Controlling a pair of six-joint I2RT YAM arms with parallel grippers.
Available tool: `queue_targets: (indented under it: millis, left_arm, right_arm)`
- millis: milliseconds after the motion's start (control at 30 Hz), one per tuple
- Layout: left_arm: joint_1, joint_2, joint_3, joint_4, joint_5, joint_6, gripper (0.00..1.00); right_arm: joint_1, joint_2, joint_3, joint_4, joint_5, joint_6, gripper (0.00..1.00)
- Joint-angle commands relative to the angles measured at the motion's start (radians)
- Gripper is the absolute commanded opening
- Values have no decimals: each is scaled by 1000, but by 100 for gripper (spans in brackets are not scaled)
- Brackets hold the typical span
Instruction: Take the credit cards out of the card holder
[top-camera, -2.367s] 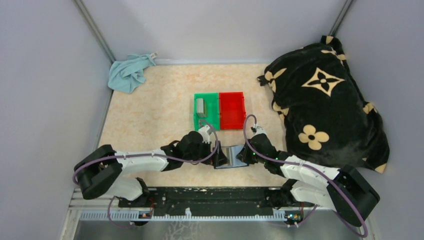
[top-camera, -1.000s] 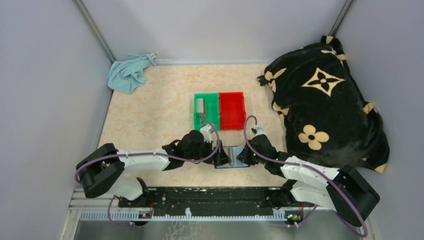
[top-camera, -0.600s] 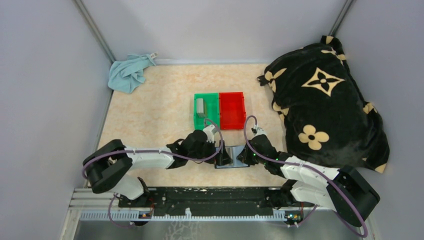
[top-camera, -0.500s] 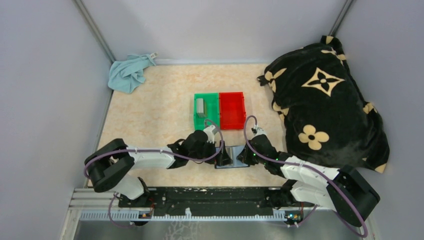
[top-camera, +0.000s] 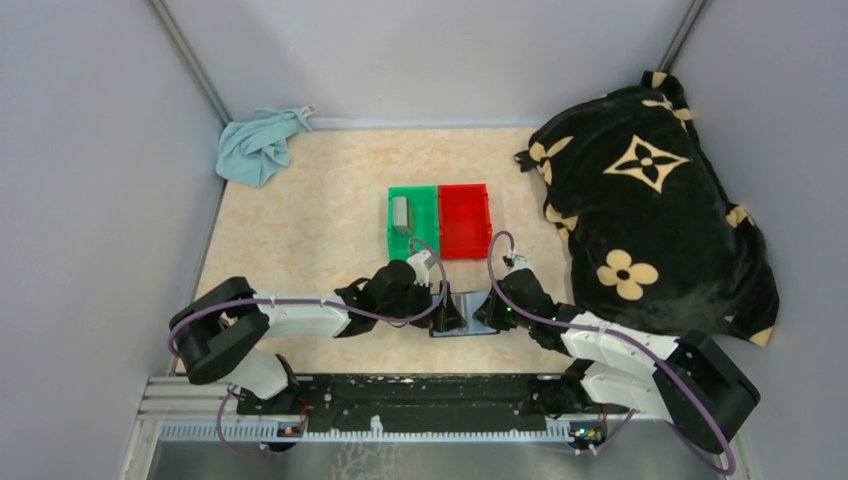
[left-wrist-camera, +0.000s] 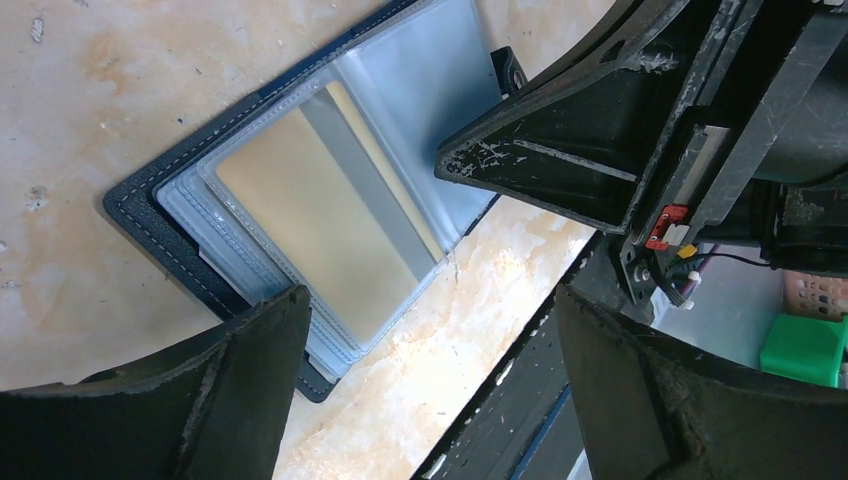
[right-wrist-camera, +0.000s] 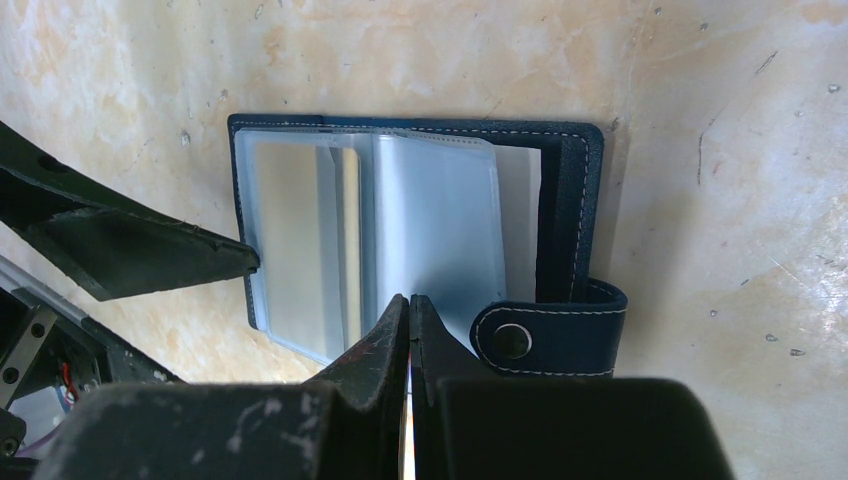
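**Item:** card holder (top-camera: 462, 312). Navy bifold, lying open and flat at the near edge of the table (top-camera: 300, 230). It sits directly between the two grippers and apart from the green bin (top-camera: 420, 225) and the red bin (top-camera: 465, 220).

**Contents:** credit cards (right-wrist-camera: 300, 230), held inside the clear sleeves (right-wrist-camera: 430, 220). A tan-gold card (left-wrist-camera: 310, 230) shows on top of the left-hand stack, with a strip of grey card (left-wrist-camera: 365, 170) beside it. (A small grey piece (top-camera: 401, 212) lies in the green bin, too small to name.)

**Left gripper** (left-wrist-camera: 428, 300): fingers spread wide and holding nothing. They straddle the near corner of the card-bearing stack, and one tip is just beside the sleeves' outer edge.

**Right gripper** (right-wrist-camera: 408, 300): fingers pressed together, tip down on the turned sleeve by the fold, next to the snap tab (right-wrist-camera: 545, 335). Whether a sleeve is nipped between them cannot be told.

**Governing relation:** the tan-gold card lies on the leaf towards the left gripper, so the left arm is the nearer. The card's long axis runs parallel to the fold, across the line joining the two grippers. By this reading the right arm serves as a hold-down and the left makes the draw. Which edge of the sleeve is open does not show.
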Motion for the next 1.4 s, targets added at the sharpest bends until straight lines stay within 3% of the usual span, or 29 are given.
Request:
queue_targets:
  millis: [0, 467, 1367]
  left_arm:
    - [2, 3, -16, 41, 6, -18, 98]
    - [3, 143, -26, 285, 61, -163, 96]
    - [2, 52, 53, 290, 173, -182, 96]
  right_arm:
    - [-1, -14, 6, 32, -5, 1, 0]
    - [14, -56, -59, 79, -41, 47, 0]
    - [18, -2, -51, 92, -18, 38, 0]
